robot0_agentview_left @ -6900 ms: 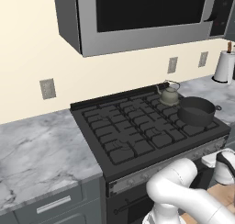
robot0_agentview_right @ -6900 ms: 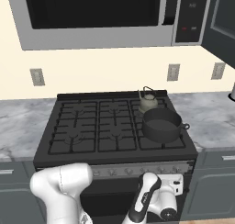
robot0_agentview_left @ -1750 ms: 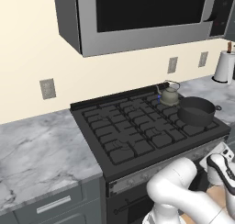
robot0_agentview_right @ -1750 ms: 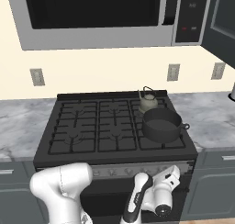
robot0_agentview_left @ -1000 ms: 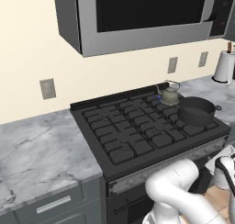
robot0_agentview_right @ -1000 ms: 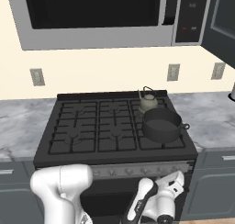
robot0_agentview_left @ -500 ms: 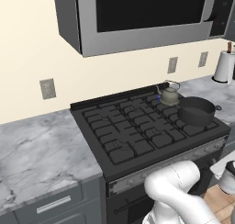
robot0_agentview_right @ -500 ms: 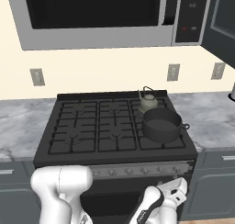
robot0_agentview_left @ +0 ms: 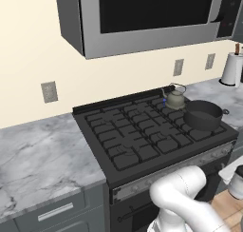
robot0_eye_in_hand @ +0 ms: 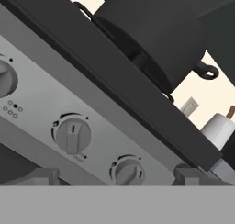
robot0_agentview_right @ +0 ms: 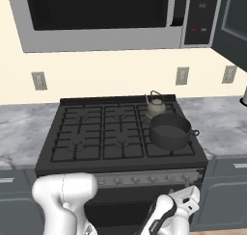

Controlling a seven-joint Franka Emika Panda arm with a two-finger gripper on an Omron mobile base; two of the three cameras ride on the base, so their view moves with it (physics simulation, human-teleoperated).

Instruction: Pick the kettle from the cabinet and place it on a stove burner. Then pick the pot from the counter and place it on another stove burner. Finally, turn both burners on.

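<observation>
Hand view looks up at stove front: 3 knobs (robot0_eye_in_hand: 72,135) in a row on grey panel (robot0_eye_in_hand: 41,113), pot (robot0_eye_in_hand: 153,32) above on the grate. Jaws set wide, holding nothing, tips low at each side near the knobs. Left base view: kettle (robot0_agentview_left: 175,99) on rear right burner (robot0_agentview_left: 167,105), pot on front right burner, just beside kettle. Both sit on the stove (robot0_agentview_right: 120,133), marble desk (robot0_agentview_left: 42,150) either side. Microwave (robot0_agentview_right: 111,17) overhead.
</observation>
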